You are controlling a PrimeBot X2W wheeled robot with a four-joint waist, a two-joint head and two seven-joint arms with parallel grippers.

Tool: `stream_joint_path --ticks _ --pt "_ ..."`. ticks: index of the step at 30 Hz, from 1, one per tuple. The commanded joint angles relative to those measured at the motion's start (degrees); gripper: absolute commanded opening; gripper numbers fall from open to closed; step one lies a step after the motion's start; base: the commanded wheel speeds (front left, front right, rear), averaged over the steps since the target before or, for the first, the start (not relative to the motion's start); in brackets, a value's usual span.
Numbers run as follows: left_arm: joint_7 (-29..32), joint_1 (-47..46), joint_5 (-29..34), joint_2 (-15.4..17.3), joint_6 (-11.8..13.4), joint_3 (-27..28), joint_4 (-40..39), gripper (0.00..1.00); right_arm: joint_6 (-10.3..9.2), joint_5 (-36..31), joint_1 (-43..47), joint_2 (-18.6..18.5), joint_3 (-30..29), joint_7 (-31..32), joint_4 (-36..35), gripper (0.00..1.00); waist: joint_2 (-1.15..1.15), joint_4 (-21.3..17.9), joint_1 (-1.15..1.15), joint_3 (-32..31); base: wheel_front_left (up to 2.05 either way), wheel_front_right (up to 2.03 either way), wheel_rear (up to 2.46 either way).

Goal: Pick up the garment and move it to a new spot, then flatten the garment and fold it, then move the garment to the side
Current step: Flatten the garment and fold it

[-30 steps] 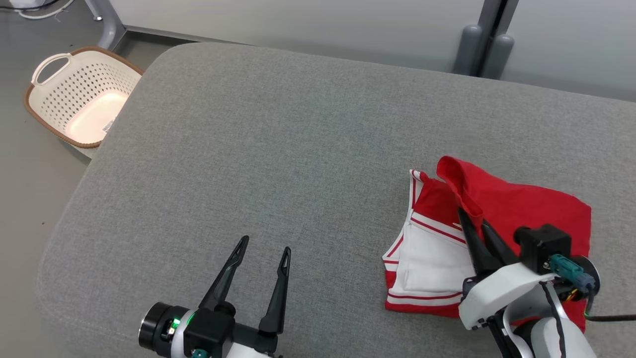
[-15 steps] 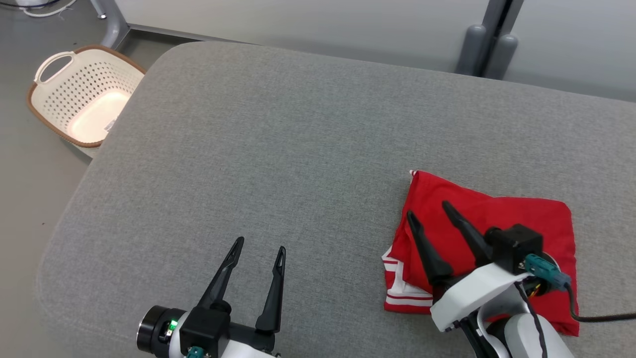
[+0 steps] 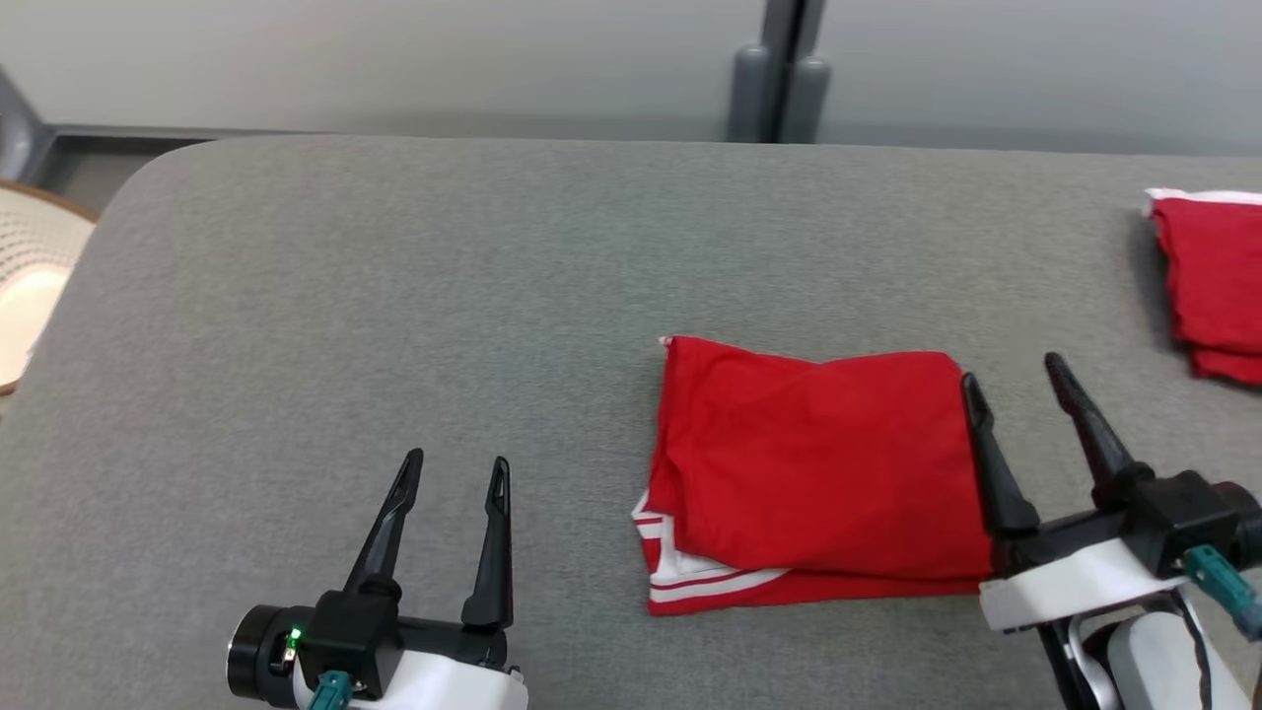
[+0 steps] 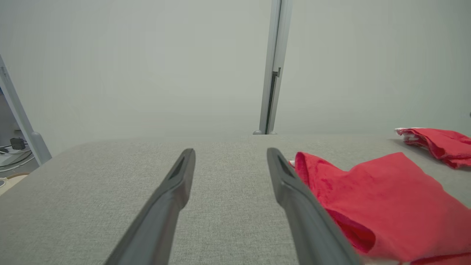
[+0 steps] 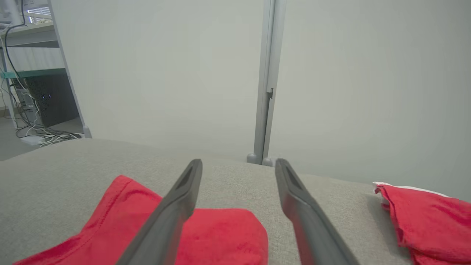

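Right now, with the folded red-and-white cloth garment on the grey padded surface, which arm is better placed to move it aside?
Likely right: the right gripper, open, is at the right edge of the folded red garment, while the left gripper, open, stands apart.

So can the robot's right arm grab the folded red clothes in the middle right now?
Probably yes. The right gripper is open at the right edge of the folded garment, and nothing lies between them on the grey surface.
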Motion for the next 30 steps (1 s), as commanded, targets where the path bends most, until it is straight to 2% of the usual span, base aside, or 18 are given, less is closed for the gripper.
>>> stream_joint_path --ticks 1,3,9,13,30 --pt "-0.1 -0.2 -0.4 0.2 0.3 0.5 -0.1 1.0 -0.02 0.2 0.0 -0.1 0.9 -1.3 0.6 1.0 0.0 -2.1 0.0 -0.5 0.0 0.0 0.0" --pt "-0.1 0.4 -0.4 0.2 0.2 1.3 -0.5 1.0 -0.05 0.1 0.4 -0.4 0.7 -2.1 1.9 1.0 0.0 -3.1 0.0 -0.9 0.0 0.0 0.0" --pt "-0.1 3.1 0.6 0.2 -0.2 4.0 -4.4 1.0 -0.04 -1.9 3.5 1.5 0.0 -2.2 -3.4 1.0 0.0 -4.7 0.0 -1.7 0.0 0.0 0.0" --pt "-0.1 5.8 1.1 0.2 -0.4 5.0 -5.2 1.0 -0.04 -2.4 6.0 2.4 -0.1 -2.2 -4.1 1.0 0.0 -5.1 0.0 -2.7 0.0 0.0 0.0" --pt "-0.1 10.3 1.8 0.2 -1.3 6.6 -5.0 1.0 -0.04 -1.6 12.0 5.1 -2.5 -2.3 -3.7 1.0 0.0 -3.4 0.0 -7.5 0.0 0.0 0.0"
